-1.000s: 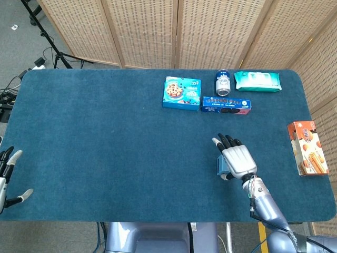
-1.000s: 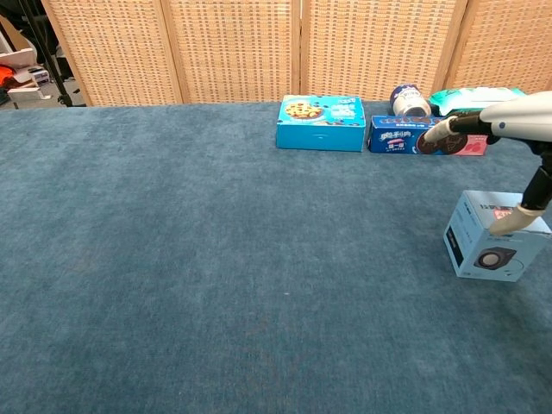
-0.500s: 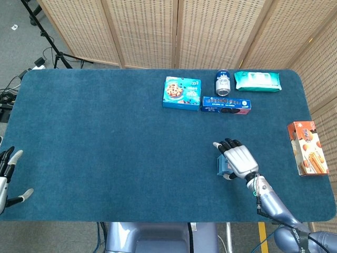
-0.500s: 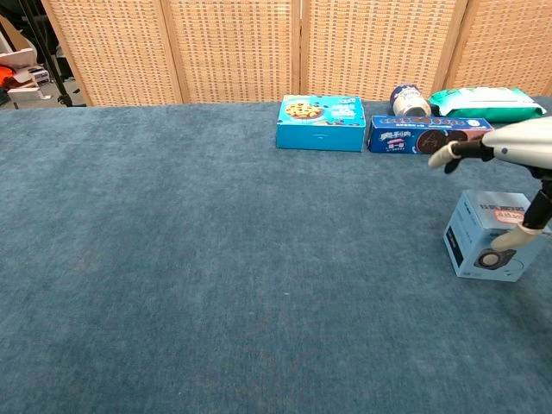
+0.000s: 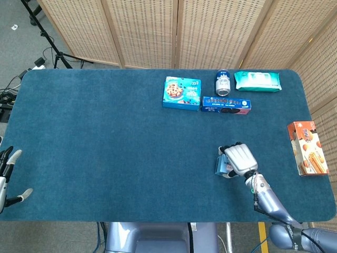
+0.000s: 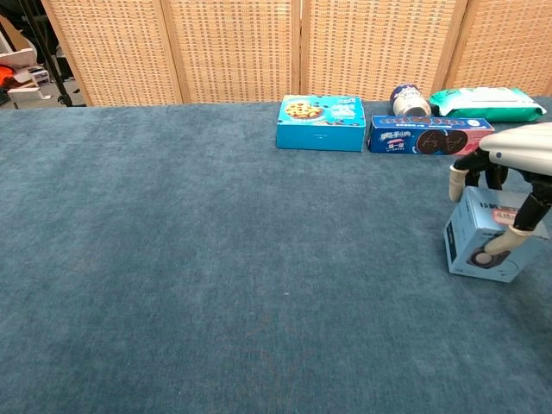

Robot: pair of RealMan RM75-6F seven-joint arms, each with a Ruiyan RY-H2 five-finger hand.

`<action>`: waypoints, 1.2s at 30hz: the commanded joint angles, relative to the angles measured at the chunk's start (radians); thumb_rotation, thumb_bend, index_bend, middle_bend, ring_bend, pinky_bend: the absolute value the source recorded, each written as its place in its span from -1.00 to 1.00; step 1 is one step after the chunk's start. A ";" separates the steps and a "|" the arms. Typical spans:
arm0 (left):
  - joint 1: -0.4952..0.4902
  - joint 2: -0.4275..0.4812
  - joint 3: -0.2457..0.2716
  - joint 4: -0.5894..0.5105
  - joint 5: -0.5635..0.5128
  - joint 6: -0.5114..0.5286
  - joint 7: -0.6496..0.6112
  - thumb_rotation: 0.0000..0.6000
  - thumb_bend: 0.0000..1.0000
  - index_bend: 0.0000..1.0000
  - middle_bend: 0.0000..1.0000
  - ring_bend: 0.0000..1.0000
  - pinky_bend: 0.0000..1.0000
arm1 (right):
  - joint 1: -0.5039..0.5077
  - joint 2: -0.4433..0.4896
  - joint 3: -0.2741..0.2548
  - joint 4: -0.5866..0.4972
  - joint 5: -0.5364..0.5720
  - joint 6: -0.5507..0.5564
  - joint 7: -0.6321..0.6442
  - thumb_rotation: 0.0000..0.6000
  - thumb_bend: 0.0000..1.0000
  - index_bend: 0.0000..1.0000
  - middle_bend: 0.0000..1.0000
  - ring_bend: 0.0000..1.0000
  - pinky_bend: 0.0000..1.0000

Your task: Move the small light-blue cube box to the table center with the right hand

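Observation:
The small light-blue cube box (image 5: 220, 166) (image 6: 479, 238) stands on the blue table (image 5: 105, 137) at the front right, mostly hidden under my right hand (image 5: 238, 159) in the head view. In the chest view my right hand (image 6: 516, 148) lies over the box's top. Its fingers (image 6: 458, 180) curl down over the far-left edge and the thumb (image 6: 503, 243) presses the near face, so it grips the box. The box still rests on the cloth. My left hand (image 5: 7, 178) hangs off the table's front-left corner, fingers apart, holding nothing.
At the back stand a blue cookie box (image 5: 181, 93), a dark-blue biscuit box (image 5: 226, 105), a can (image 5: 222, 83) and a green wipes pack (image 5: 257, 80). An orange snack box (image 5: 307, 147) lies near the right edge. Bare cloth spreads left of the cube.
My right hand's fingers, stretched out above the box a second ago, have curled down around it. The thumb slid lower on the near face. The box has barely shifted.

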 commanded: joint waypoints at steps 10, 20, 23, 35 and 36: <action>0.001 -0.001 0.002 -0.001 0.006 0.001 0.002 1.00 -1.00 -1.00 -1.00 -1.00 -1.00 | -0.090 -0.093 0.039 0.187 -0.430 0.196 0.795 1.00 -0.51 -0.07 0.13 -0.04 -0.34; 0.002 -0.003 0.003 -0.004 0.011 0.003 0.006 1.00 -1.00 -1.00 -1.00 -1.00 -1.00 | -0.105 -0.316 -0.005 0.573 -0.563 0.334 1.096 1.00 -0.34 -0.04 0.13 -0.04 -0.34; 0.002 -0.003 0.002 -0.005 0.009 0.004 0.007 1.00 -1.00 -1.00 -1.00 -1.00 -1.00 | -0.104 -0.366 -0.027 0.665 -0.588 0.345 1.124 1.00 -0.33 -0.03 0.13 -0.04 -0.34; 0.001 -0.006 0.000 -0.005 0.003 0.000 0.016 1.00 -1.00 -1.00 -1.00 -1.00 -1.00 | -0.101 -0.420 -0.071 0.806 -0.607 0.328 1.183 1.00 -0.50 -0.19 -0.26 -0.47 -0.40; 0.002 -0.006 0.001 -0.006 0.004 0.001 0.016 1.00 -1.00 -1.00 -1.00 -1.00 -1.00 | -0.099 -0.413 -0.081 0.808 -0.612 0.318 1.187 1.00 -0.56 -0.40 -0.56 -0.71 -0.47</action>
